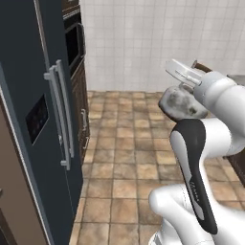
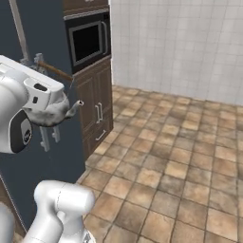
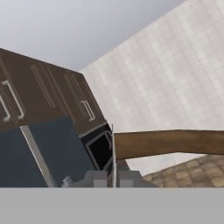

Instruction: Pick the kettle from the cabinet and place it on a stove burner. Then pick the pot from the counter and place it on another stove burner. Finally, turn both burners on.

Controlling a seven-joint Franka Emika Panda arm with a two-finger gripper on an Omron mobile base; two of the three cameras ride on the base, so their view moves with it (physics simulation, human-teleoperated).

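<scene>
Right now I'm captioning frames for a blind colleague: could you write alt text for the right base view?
The white robot arm carries a small silvery kettle by its brown handle, spout pointing to the right. Behind it stand a dark fridge and a built-in oven over brown cabinet doors.

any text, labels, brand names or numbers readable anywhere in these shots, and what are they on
Nothing readable.
Robot arm: a small light mark on its dark joint cover, too blurred to read.
Fridge: a dark dispenser panel, no legible text.
Built-in oven, kettle, cabinets: no lettering visible.

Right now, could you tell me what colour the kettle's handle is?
Brown handle on the silvery kettle; clearest in the hand view.
</scene>
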